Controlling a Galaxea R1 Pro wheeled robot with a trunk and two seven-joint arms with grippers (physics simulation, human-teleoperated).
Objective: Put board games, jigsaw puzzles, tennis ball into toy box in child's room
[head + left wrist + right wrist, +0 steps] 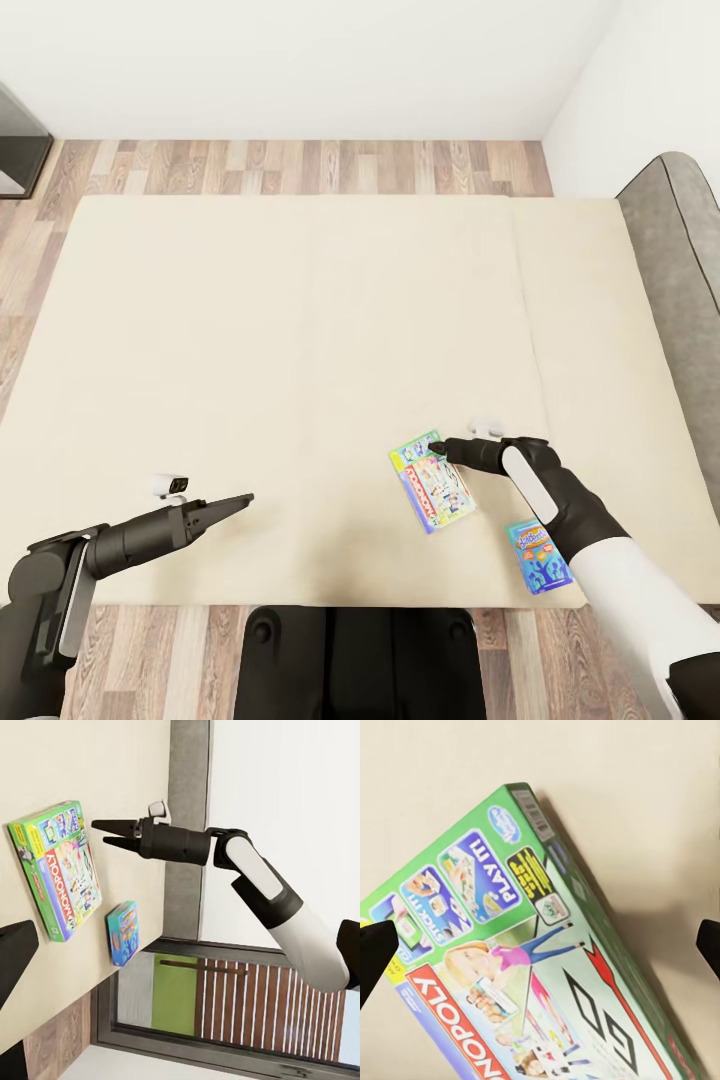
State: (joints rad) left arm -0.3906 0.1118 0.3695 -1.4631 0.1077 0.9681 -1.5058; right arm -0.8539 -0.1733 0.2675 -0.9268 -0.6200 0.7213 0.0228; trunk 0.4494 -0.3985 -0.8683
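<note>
1. The right gripper [437,452] hovers at the far corner of the green-edged board game [432,482] – its fingers [112,826] spread, nothing between them.
2. That game lies flat on the bed [250,350], under the fingertips.
3. The small blue board game [538,556] lies behind those fingers, beside the forearm.
4. The left gripper [245,497] hangs well apart from both – its fingers spread wide.

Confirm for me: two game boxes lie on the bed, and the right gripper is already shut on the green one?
Not quite. The right gripper is open, its fingers spread and poised just above the green game box, not gripping it; the left wrist view shows this. Both boxes, the green one and the small blue one, do lie on the bed.
</note>
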